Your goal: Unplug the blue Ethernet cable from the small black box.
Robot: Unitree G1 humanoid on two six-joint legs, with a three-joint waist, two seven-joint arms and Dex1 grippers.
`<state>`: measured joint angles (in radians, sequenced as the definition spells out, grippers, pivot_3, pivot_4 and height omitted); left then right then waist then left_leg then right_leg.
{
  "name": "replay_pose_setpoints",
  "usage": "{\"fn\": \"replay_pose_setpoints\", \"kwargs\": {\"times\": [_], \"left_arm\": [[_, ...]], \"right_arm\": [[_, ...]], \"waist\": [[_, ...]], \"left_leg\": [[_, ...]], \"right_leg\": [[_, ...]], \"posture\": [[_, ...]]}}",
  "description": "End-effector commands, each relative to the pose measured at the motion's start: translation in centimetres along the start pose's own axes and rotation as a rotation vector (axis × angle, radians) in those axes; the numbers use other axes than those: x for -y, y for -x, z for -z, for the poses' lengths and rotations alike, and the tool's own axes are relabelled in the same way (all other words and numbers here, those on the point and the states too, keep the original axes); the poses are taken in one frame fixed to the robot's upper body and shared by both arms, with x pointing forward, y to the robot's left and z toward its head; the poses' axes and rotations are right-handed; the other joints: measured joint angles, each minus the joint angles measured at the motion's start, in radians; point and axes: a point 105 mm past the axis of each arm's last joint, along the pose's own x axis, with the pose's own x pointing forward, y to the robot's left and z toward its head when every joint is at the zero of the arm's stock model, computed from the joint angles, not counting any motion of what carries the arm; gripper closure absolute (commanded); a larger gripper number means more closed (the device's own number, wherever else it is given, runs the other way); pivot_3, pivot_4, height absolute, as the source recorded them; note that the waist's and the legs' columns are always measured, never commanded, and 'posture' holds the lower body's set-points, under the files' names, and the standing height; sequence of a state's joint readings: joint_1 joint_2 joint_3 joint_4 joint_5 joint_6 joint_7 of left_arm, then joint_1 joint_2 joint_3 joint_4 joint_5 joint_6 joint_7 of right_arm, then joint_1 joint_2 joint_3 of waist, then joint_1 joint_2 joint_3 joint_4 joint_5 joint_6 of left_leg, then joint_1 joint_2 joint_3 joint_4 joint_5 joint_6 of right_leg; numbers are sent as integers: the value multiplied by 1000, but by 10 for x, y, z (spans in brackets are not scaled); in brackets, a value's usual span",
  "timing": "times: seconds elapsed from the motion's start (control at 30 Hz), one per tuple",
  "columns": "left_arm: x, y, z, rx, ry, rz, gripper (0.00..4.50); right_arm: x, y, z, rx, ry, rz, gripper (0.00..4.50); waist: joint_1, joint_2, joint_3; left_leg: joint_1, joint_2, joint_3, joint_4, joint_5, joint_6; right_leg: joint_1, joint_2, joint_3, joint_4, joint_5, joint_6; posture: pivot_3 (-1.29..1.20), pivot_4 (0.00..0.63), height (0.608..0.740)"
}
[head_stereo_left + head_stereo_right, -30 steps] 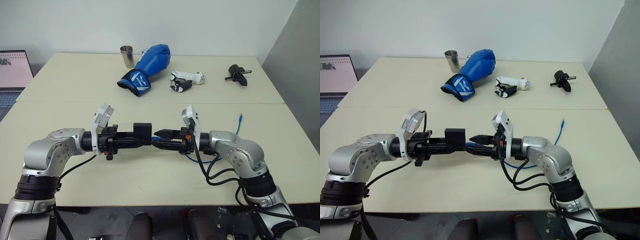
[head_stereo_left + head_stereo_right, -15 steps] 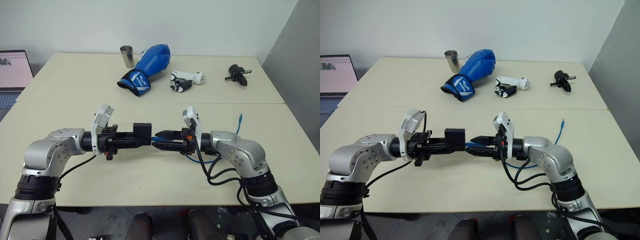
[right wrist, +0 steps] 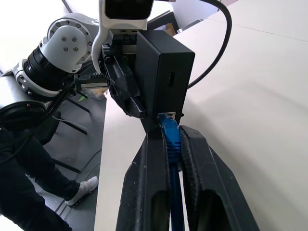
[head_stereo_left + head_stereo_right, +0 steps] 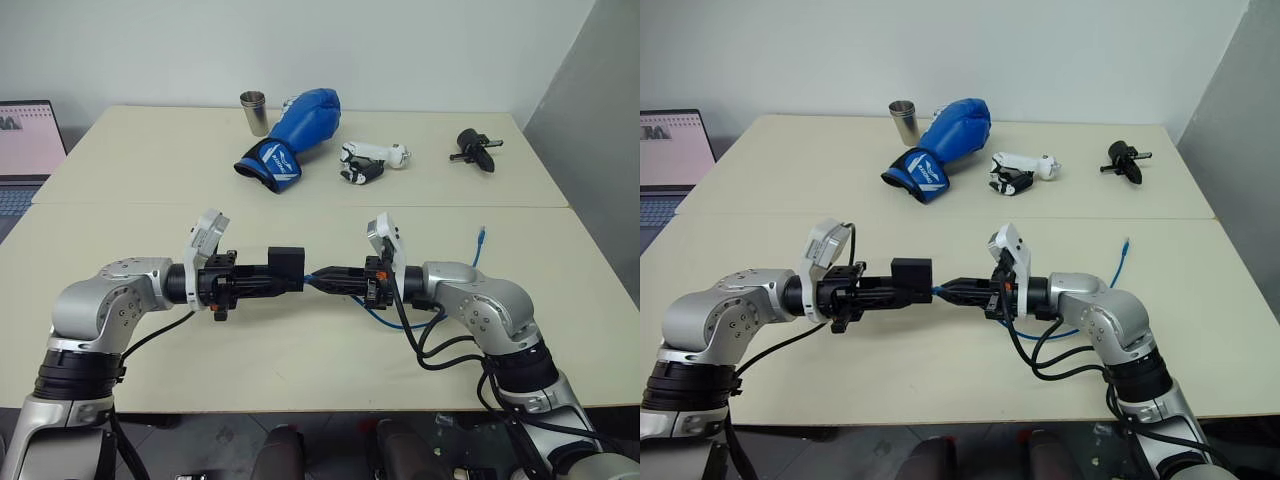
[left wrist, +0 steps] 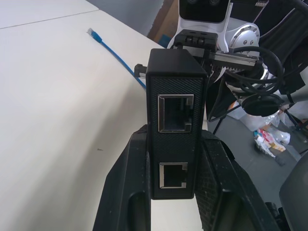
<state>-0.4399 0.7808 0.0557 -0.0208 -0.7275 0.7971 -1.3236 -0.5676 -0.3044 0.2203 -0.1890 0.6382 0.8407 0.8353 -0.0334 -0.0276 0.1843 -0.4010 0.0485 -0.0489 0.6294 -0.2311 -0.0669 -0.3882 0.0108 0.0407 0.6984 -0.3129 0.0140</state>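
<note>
The left gripper (image 4: 272,279) is clenched on the small black box (image 5: 176,118), a matte, finely textured plastic block with squared edges, held between its two black fingers (image 5: 126,192) above the pale, smooth table (image 4: 300,350). The face of the box turned toward that wrist carries two square ports rimmed in metal, one above the other, both open.

Facing it, level and tip to tip, the right gripper (image 4: 958,290) is pinched tight on the blue Ethernet cable (image 3: 172,144) just behind its plug. The ribbed blue boot lies squeezed between the two long, grainy black fingers (image 3: 144,178), and the plug sits in a port on the edge of the box nearest those fingertips. Behind the right gripper the thin, glossy blue cord loops down beneath the wrist onto the table and runs off past the forearm, ending in a small plug (image 4: 481,235) lying free on the surface.

Well beyond both grippers, on the far side of the table, rest a padded blue boxing glove (image 4: 292,135), a small metal cup (image 4: 253,111), a white and black handheld tool (image 4: 368,160) and a black knobbed tool (image 4: 475,148). A laptop (image 4: 25,150) sits beyond the left arm.
</note>
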Motion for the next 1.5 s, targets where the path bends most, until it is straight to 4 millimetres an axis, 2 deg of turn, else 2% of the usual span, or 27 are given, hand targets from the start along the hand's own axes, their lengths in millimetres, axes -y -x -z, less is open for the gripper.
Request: {"fn": "replay_pose_setpoints", "kwargs": {"times": [0.03, 0.23, 0.6, 0.73, 0.9, 0.97, 1.2, 1.5], "left_arm": [[1, -2, -8, 16, -37, 13, 3708], [-1, 3, -9, 10, -51, -6, 3708], [-7, 21, -10, -8, -73, -80, 3708], [-7, 19, -9, -1, -69, -78, 3708], [-3, 14, -7, -4, -65, -50, 3708], [-2, 12, -6, -5, -61, -40, 3708], [-1, 7, -6, -5, -56, -16, 3708], [4, 2, -2, -23, -47, 25, 3708]], "right_arm": [[-10, -5, -8, 0, 50, -46, 4438], [-7, 2, -1, -24, 37, -31, 4438], [9, 41, 12, -79, 4, 62, 4487], [9, 41, 6, -54, 9, 77, 4494], [-1, 35, -4, -11, 9, 37, 4494], [-5, 33, -6, 5, 4, 18, 3790], [-10, 31, -11, 15, -10, -6, 2267], [1, 20, -8, 21, 13, 52, 2211]], "waist": [[0, 0, 0], [0, 0, 0], [0, 0, 0], [0, 0, 0], [0, 0, 0], [0, 0, 0], [0, 0, 0], [0, 0, 0]], "left_leg": [[0, 0, 0, 0, 0, 0], [0, 0, 0, 0, 0, 0], [0, 0, 0, 0, 0, 0], [0, 0, 0, 0, 0, 0], [0, 0, 0, 0, 0, 0], [0, 0, 0, 0, 0, 0], [0, 0, 0, 0, 0, 0], [0, 0, 0, 0, 0, 0]], "right_leg": [[0, 0, 0, 0, 0, 0], [0, 0, 0, 0, 0, 0], [0, 0, 0, -1, 0, 1], [0, 0, 0, 0, -1, 2], [0, 0, 0, -1, -1, 2], [0, 0, 0, 0, -1, 2], [0, 0, 0, -1, -3, 4], [0, 0, 0, -1, -3, 5]], "posture": [[0, 150, 740], [0, 150, 740], [0, 150, 740], [0, 150, 740], [0, 150, 740], [0, 150, 740], [0, 150, 740], [0, 150, 740]]}}
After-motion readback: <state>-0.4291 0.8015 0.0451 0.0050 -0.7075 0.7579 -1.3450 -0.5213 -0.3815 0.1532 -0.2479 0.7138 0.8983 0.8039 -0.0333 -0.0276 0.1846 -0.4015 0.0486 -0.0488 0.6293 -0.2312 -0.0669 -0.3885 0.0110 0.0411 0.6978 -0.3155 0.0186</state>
